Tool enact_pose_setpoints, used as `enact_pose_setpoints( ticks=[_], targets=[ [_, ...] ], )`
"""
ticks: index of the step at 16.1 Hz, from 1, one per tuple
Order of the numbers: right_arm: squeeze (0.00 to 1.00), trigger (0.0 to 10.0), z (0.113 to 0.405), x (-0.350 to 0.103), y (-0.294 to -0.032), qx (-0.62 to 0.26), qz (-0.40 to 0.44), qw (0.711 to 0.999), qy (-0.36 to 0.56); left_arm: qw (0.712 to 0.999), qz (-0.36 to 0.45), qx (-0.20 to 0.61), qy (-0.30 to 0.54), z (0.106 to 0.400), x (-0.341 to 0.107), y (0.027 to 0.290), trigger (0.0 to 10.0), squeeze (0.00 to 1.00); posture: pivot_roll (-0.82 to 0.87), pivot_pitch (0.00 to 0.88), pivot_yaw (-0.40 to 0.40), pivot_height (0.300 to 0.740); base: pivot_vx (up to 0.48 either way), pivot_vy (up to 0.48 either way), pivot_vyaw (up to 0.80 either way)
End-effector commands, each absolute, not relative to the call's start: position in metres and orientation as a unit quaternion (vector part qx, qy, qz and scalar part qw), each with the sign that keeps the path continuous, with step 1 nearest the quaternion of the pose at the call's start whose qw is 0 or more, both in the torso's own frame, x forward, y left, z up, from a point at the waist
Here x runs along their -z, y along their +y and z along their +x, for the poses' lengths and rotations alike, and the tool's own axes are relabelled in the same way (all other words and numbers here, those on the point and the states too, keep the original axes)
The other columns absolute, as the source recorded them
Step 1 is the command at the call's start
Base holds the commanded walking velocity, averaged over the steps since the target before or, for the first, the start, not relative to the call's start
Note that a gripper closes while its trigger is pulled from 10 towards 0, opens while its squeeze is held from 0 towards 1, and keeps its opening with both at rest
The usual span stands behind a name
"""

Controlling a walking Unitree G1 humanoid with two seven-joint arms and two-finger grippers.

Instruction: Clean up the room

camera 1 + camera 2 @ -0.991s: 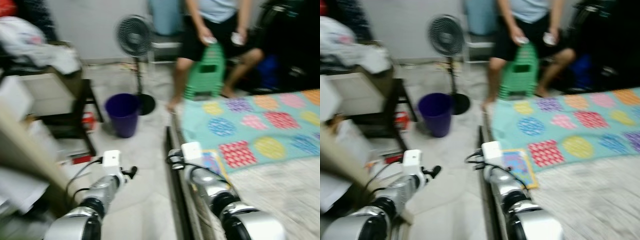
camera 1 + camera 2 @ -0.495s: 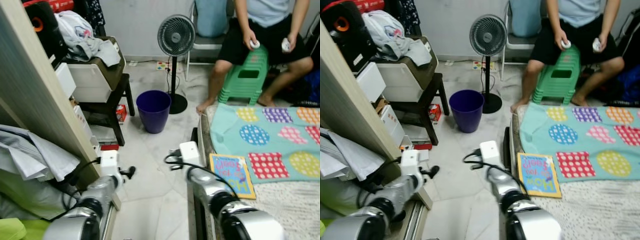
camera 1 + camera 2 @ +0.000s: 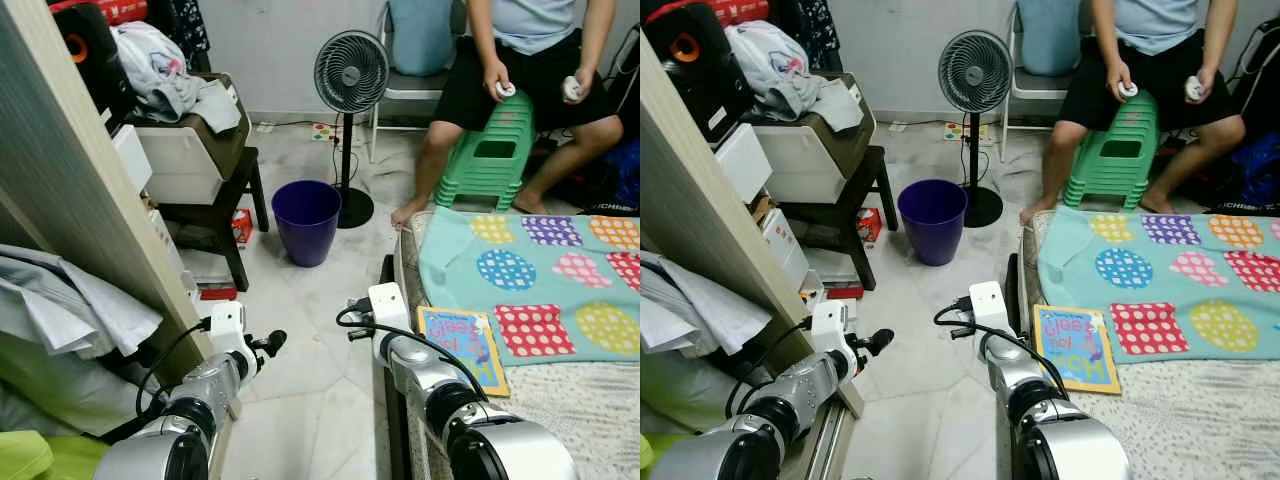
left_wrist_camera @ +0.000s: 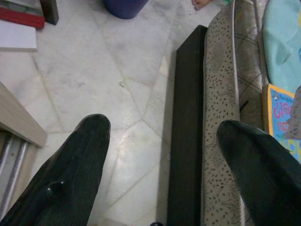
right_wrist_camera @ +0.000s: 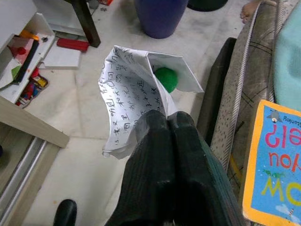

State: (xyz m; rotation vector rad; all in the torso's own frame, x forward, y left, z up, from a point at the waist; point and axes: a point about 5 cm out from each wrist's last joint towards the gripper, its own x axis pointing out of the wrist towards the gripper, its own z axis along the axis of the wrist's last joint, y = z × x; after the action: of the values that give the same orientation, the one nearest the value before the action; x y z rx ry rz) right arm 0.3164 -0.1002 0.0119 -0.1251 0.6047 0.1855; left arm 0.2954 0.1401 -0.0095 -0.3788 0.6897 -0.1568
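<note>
You're looking at a cluttered wooden shelf unit (image 3: 70, 190) running along the far left, with crumpled white clothes (image 3: 75, 310) spilling out of it and a pile of clothes (image 3: 165, 75) sitting on a dark side table (image 3: 215, 165) behind. Your left gripper (image 4: 164, 155) is hanging low over the marble floor (image 3: 300, 330) beside the shelf, its two black fingers (image 4: 77, 160) standing wide apart with nothing between them; through the gap you're seeing floor tile and the dark bed frame (image 4: 186, 117). Further ahead a purple bin (image 3: 306, 221) is standing on the floor, just beside the base of a pedestal fan (image 3: 350, 75). Your right gripper (image 5: 164, 125) is sitting over the floor at the bed's edge, fingers pressed together and pinching a crumpled sheet of printed paper (image 5: 129, 92). The sheet is sticking out past the fingertips, folded into a loose cone, with something green (image 5: 165, 79) showing inside the fold. The bin is lying ahead of that gripper in the wrist view, well apart from the paper. To the right a children's book (image 3: 462, 338) is lying on the mattress (image 3: 560, 400), touching the edge of a teal dotted blanket (image 3: 530, 285). At the far right a person (image 3: 530, 60) is sitting on a green stool (image 3: 490, 160), holding a small white controller in each hand.
</note>
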Motion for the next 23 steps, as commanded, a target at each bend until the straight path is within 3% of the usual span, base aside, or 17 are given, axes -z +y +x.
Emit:
enact_pose_setpoints(
  ticks=[1,4,9,16,19,23],
  targets=[
    [0.00,10.0,0.320,-0.016,-0.105,-0.073,-0.075,0.952,0.288,0.923,-0.188,0.074,0.327,0.302,0.003,0.141,10.0,0.00,-0.08,0.000,-0.006,0.740,0.000,0.000,0.00],
    [0.00,10.0,0.325,-0.020,-0.119,-0.035,-0.070,0.957,0.280,0.931,-0.196,0.035,0.306,0.309,-0.004,0.161,10.0,0.00,-0.08,0.000,-0.015,0.740,0.000,0.000,0.00],
    [0.00,10.0,0.326,-0.021,-0.119,-0.039,-0.078,0.956,0.279,0.932,-0.195,-0.005,0.305,0.307,-0.006,0.192,10.0,0.00,-0.07,0.000,-0.022,0.740,0.000,0.000,0.00],
    [0.00,10.0,0.325,-0.020,-0.117,-0.047,-0.084,0.955,0.280,0.933,-0.164,0.030,0.319,0.306,-0.003,0.178,10.0,0.00,-0.08,0.000,-0.009,0.740,0.080,0.000,0.00],
    [0.00,10.0,0.324,-0.019,-0.114,-0.056,-0.092,0.953,0.283,0.936,-0.107,0.052,0.331,0.306,-0.001,0.167,10.0,0.00,-0.08,0.000,-0.012,0.740,0.000,0.000,0.00],
    [0.00,10.0,0.322,-0.017,-0.113,-0.063,-0.099,0.951,0.285,0.930,-0.123,0.069,0.340,0.301,0.005,0.128,10.0,0.00,-0.09,0.000,-0.014,0.740,0.000,0.000,0.00]
  ],
)
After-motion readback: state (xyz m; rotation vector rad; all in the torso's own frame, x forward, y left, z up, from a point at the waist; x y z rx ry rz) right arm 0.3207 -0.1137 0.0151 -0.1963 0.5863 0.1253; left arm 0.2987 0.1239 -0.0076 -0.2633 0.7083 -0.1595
